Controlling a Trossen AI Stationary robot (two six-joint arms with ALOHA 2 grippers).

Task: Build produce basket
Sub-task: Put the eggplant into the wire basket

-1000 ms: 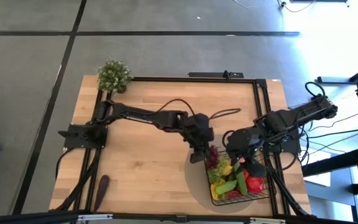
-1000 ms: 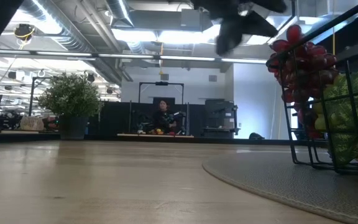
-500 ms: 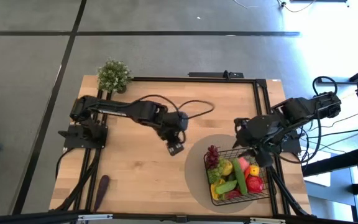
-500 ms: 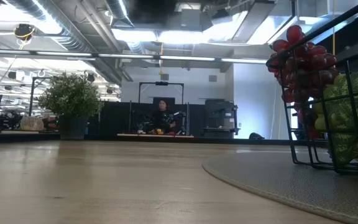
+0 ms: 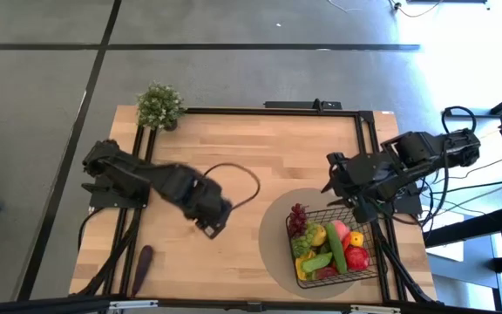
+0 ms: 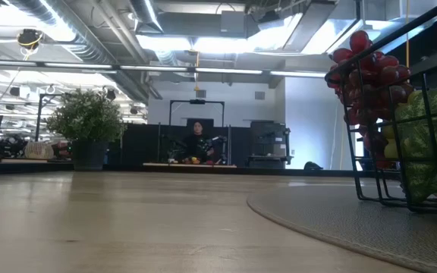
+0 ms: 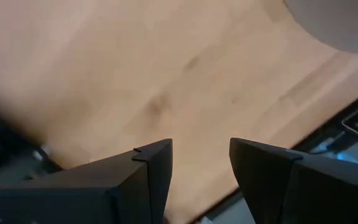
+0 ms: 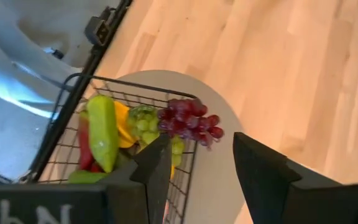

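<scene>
The black wire basket stands on a round grey mat at the table's near right. It holds produce: dark red grapes drooping over its left rim, green grapes and a long green piece. In the low view the dark red grapes show at the basket's top. A dark purple eggplant lies on the table near the near-left corner. My left gripper hangs open over bare wood left of the mat. My right gripper is open above the basket's far side.
A small leafy potted plant stands at the table's far-left corner. A black frame rail runs along the table's edges. Bare wood lies between the plant and the mat.
My left gripper has drawn away from the basket's left rim toward the table's left and near edges, rising and rolling about its axis, and stays open. My right gripper has lifted from above the basket and pulled back toward the far edge.
</scene>
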